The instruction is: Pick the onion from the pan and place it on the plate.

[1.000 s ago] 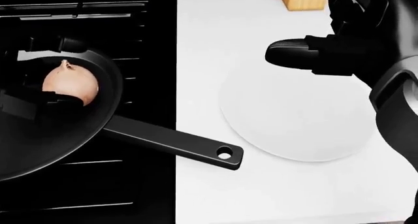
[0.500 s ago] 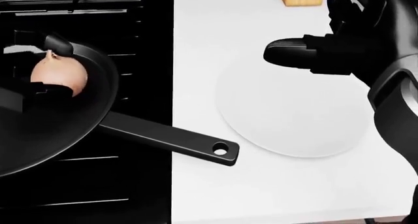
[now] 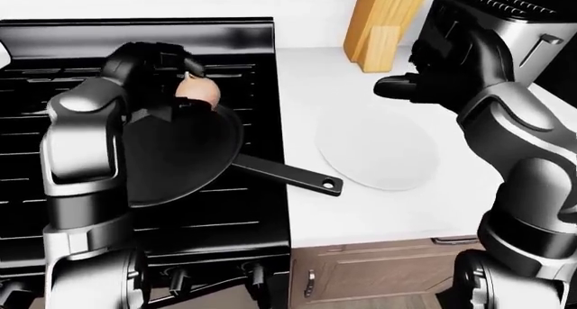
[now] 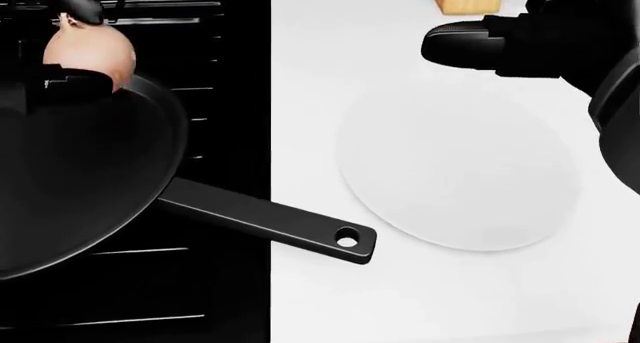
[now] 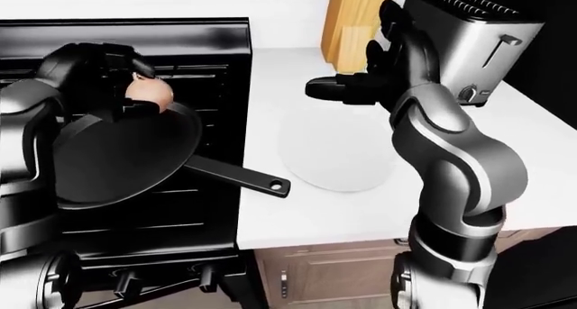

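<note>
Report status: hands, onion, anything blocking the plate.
Left hand shut on onion, above pan. Right hand open, hovering over plate's top edge. Plate bare.

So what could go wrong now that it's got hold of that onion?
1. The onion is round and sits between only a few fingers of the left robot hand, so it might slip and drop into the pan or onto the stove.
2. The right robot hand hangs over the counter just above the plate in the head view; the two arms could bump near the plate.
</note>
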`<state>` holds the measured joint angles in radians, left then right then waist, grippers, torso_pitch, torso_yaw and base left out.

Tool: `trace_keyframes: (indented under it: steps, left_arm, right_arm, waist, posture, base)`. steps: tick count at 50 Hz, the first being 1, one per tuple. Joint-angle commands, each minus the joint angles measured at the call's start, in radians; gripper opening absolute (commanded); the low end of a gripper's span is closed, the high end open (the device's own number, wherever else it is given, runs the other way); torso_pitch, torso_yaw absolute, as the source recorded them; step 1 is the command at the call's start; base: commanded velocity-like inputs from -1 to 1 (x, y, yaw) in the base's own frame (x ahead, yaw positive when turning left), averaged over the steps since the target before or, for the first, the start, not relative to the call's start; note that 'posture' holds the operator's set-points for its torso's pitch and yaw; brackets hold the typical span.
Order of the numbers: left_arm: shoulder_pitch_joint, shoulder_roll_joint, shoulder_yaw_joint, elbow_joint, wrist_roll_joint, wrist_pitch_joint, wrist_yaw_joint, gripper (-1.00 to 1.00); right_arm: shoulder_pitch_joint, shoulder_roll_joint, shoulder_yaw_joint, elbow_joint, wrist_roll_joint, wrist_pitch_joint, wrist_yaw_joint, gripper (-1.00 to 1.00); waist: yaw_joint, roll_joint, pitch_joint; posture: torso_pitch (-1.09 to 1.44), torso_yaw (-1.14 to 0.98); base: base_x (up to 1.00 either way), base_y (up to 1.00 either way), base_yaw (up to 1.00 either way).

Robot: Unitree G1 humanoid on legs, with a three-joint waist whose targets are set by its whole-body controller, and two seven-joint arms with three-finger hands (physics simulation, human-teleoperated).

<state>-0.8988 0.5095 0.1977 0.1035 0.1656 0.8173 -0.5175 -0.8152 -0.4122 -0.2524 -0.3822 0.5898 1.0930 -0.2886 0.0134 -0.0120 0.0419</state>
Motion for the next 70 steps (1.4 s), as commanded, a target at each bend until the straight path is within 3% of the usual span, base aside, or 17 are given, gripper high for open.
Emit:
trace_keyframes:
  steps: [1, 16, 28, 56, 59, 70]
  left_arm:
    - [-0.054, 0.015, 0.009, -0.023, -0.006, -0.026, 0.013, -0.58]
    - [-0.139, -0.014, -0.021, 0.037, -0.024, -0.028, 0.026, -0.59]
    - [-0.245, -0.087, -0.069, 0.098, -0.018, -0.029, 0.03, -0.62]
    - [-0.422, -0.243, -0.141, 0.231, 0.006, -0.052, 0.039, -0.77]
    - [-0.436, -0.258, -0.149, 0.235, 0.013, -0.044, 0.034, -0.89]
    - [-0.456, -0.313, -0.163, 0.26, 0.027, -0.051, 0.031, -0.85]
  right_arm:
    - [-0.046, -0.023, -0.019, -0.014, -0.009, -0.026, 0.009, 1.0]
    - [-0.101, -0.085, -0.026, 0.089, -0.045, -0.05, 0.064, 1.0]
    - [-0.162, -0.126, -0.029, 0.173, -0.096, -0.069, 0.116, 1.0]
    - [-0.142, -0.136, -0.044, 0.18, -0.112, -0.075, 0.125, 1.0]
    - [-0.14, -0.139, -0.047, 0.182, -0.113, -0.076, 0.126, 1.0]
    - [-0.14, -0.152, -0.053, 0.2, -0.116, -0.083, 0.127, 1.0]
  waist:
    - [-0.001, 0.003, -0.029]
    - [0.0, -0.003, -0.024]
    - [0.002, -0.011, -0.02]
    - [0.007, -0.029, -0.018]
    - [0.008, -0.031, -0.018]
    - [0.01, -0.037, -0.017]
  posture:
    - [0.0, 0.0]
    - [0.0, 0.0]
    - [0.0, 0.0]
    - [0.0, 0.0]
    - [0.0, 0.0]
    - [0.0, 0.0]
  base:
    - [0.0, 0.0, 0.0]
    - [0.0, 0.0, 0.0]
    - [0.0, 0.0, 0.0]
    - [0.0, 0.0, 0.0]
    - [0.0, 0.0, 0.0]
    - [0.0, 0.0, 0.0]
